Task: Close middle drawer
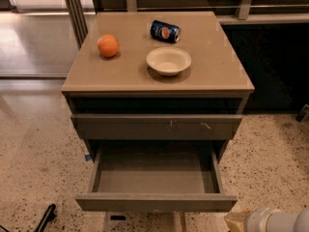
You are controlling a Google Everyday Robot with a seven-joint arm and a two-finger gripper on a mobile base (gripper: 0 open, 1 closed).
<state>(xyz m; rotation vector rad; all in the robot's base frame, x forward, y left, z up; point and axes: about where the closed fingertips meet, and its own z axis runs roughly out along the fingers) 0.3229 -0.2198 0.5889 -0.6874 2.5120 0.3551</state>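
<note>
At lower centre of the camera view, the middle drawer (154,175) is seen pulled well out of the cabinet (217,76), with its flat box interior exposed. Its slim, plain front panel is turned towards the camera, roughly level, and sticks out past the drawer front above. Drawer not yet closed.

The gripper (236,221) is located at the bottom right corner, just beside the right end of the drawer's front panel and slightly lower in frame. Only a tan tip and a white cylindrical section behind it are shown; the rest is cut off by the frame edge. Contact with the drawer cannot be confirmed. Released or clenched: cannot be told from this view.

Above the open drawer, a taller drawer front (157,127) is seen, marked with small pale scratches right of centre. A dark recessed gap is seen between it and the top.

Three items are placed on the cabinet top: an orange (108,46) at left, a blue soda can (164,31) lying on its side at the back, and a pale bowl (168,60) upright near the middle, in front of the can. All three are set apart from one another.

The cabinet is stood on a speckled floor (34,153). A small blue scrap (88,157) is noted by its left side, and a black object (46,216) at the lower left edge.
</note>
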